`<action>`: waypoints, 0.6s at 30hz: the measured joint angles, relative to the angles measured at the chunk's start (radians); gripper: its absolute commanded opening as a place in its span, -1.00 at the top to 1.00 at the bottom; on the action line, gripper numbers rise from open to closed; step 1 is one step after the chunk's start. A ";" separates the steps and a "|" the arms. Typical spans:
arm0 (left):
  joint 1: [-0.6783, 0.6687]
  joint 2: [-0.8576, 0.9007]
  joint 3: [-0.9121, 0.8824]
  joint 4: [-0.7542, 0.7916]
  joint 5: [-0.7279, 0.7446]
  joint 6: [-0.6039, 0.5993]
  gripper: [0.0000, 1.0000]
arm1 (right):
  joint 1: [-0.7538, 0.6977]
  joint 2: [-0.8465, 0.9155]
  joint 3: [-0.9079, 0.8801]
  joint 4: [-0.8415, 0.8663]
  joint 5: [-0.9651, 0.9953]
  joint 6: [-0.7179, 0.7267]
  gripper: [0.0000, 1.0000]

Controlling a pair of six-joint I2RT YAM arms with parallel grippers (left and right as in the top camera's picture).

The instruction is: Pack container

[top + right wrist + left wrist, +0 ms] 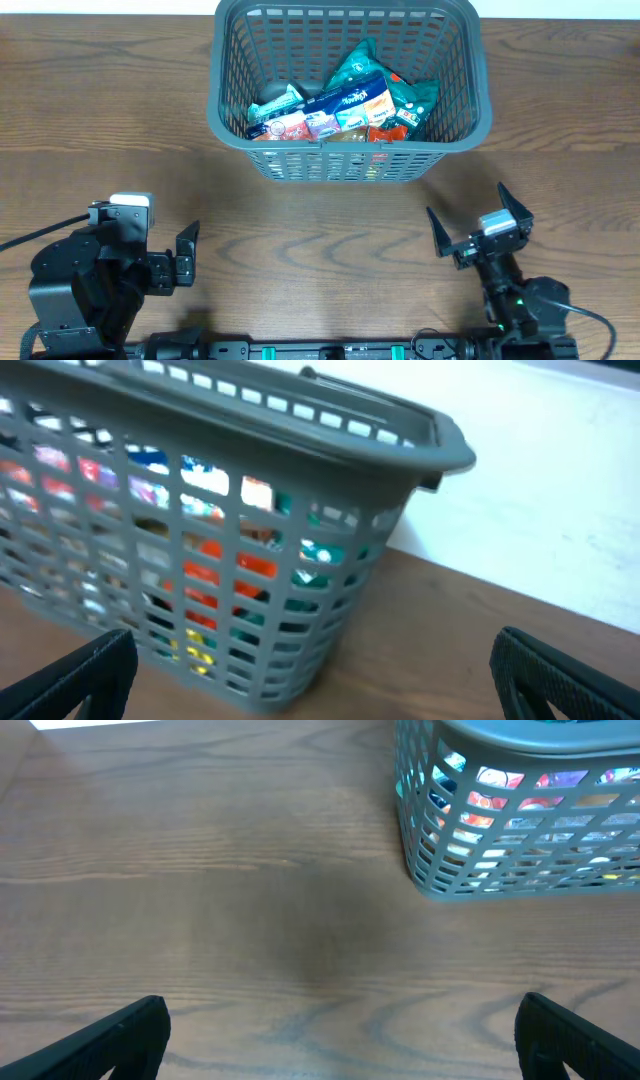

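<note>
Looking close to done: the basket (345, 160) sits at the table's (100, 120) far middle with snack packets (350, 105) piled inside, and none visible outside it. Left gripper (340, 1020) and right gripper (468, 205) hover near the front, both spread wide and empty.

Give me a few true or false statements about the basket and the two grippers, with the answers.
1. The basket holds packets. True.
2. The left gripper grips a packet. False: it is open and empty.
3. The right gripper is open. True.
4. Packets lie on the table beside the basket. False: every packet in view is inside the basket.
</note>
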 measured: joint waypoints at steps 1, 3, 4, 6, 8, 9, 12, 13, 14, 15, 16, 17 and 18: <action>0.000 0.000 0.000 0.000 0.000 0.000 -0.97 | 0.003 -0.013 -0.039 0.040 0.011 0.000 -0.98; 0.000 0.000 0.000 0.000 0.000 0.000 -0.97 | 0.005 -0.034 -0.089 0.079 0.031 0.000 -0.98; 0.000 0.000 0.000 0.000 0.000 0.000 -0.97 | 0.005 -0.046 -0.114 0.092 0.046 0.000 -0.99; 0.000 0.000 0.000 0.000 0.000 0.000 -0.97 | 0.005 -0.071 -0.153 0.093 0.073 0.000 -0.99; 0.000 0.000 0.000 -0.001 0.000 0.000 -0.97 | 0.005 -0.088 -0.176 0.061 0.106 0.005 -0.98; 0.000 0.000 0.000 0.000 0.000 0.000 -0.97 | 0.005 -0.088 -0.178 0.057 0.120 0.013 -0.99; 0.000 0.000 0.000 -0.001 0.000 0.000 -0.97 | 0.005 -0.092 -0.178 0.055 0.170 0.047 -0.98; 0.000 0.000 0.000 0.000 0.000 0.000 -0.97 | 0.005 -0.092 -0.178 0.053 0.182 0.055 -0.99; 0.000 0.000 0.000 0.000 0.000 0.000 -0.97 | 0.005 -0.092 -0.178 0.051 0.192 0.062 -0.99; 0.000 0.000 0.000 0.000 0.000 0.000 -0.97 | 0.005 -0.092 -0.178 0.051 0.201 0.067 -0.98; 0.000 0.000 0.000 0.000 0.000 0.000 -0.97 | 0.005 -0.092 -0.177 0.051 0.207 0.074 -0.99; 0.000 0.000 0.000 0.000 0.000 0.000 -0.97 | 0.005 -0.092 -0.178 0.051 0.212 0.080 -0.99; 0.000 0.000 0.000 0.000 0.000 0.000 -0.97 | 0.005 -0.092 -0.177 0.050 0.216 0.085 -0.99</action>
